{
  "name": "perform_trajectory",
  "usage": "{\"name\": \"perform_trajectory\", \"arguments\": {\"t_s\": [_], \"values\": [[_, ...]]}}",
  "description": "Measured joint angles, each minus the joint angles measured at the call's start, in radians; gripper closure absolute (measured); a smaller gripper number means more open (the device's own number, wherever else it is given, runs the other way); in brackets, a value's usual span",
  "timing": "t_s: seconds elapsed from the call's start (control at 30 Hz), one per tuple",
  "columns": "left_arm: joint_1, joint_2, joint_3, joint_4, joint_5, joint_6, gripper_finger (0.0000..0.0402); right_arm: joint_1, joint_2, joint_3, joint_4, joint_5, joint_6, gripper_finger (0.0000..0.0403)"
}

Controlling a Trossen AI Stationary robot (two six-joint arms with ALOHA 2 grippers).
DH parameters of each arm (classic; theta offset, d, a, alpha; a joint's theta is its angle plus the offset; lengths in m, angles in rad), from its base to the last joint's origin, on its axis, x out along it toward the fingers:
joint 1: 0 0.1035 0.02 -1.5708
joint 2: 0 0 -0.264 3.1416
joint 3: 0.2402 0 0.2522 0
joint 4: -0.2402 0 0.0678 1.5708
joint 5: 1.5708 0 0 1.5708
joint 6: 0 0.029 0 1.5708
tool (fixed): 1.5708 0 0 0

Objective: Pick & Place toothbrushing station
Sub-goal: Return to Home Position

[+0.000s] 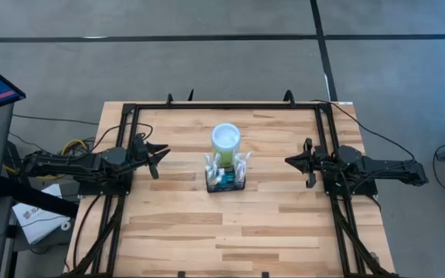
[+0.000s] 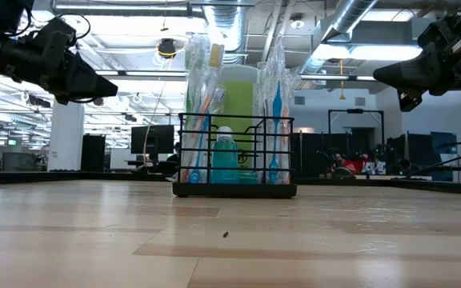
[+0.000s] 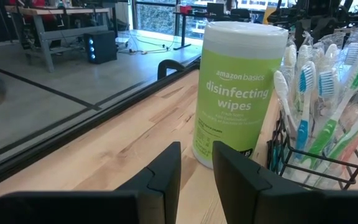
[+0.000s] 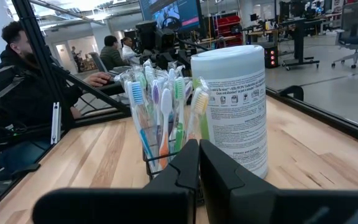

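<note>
**Both grippers are hovering empty, with the loaded toothbrushing station sitting between them.**

From above, the toothbrushing station (image 1: 226,181) is standing on the bench (image 1: 168,232) between the left gripper (image 1: 159,161) and the right gripper (image 1: 298,164), well apart from each, with a wipes canister (image 1: 225,137) just beside it. At bench level, wrapped toothbrushes (image 2: 202,96) are rising high above its wire walls, and both grippers are hanging higher up, one to either side. The left wrist view is showing that gripper's fingers slightly parted and holding nothing, with the station ahead of them. The right wrist view is showing its fingers pressed together, also empty. The wire frame is looking stiff and light but top-heavy, so a grip on the rim wire and a level lift are seeming safest.
</note>
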Motion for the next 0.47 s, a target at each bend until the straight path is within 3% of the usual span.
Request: {"name": "perform_trajectory", "arguments": {"t_s": [0.47], "values": [[0.0,0.0,0.0,0.006,0.0,0.0,0.0314,0.0,0.0,0.0,0.0,0.0,0.0,0.0397]]}}
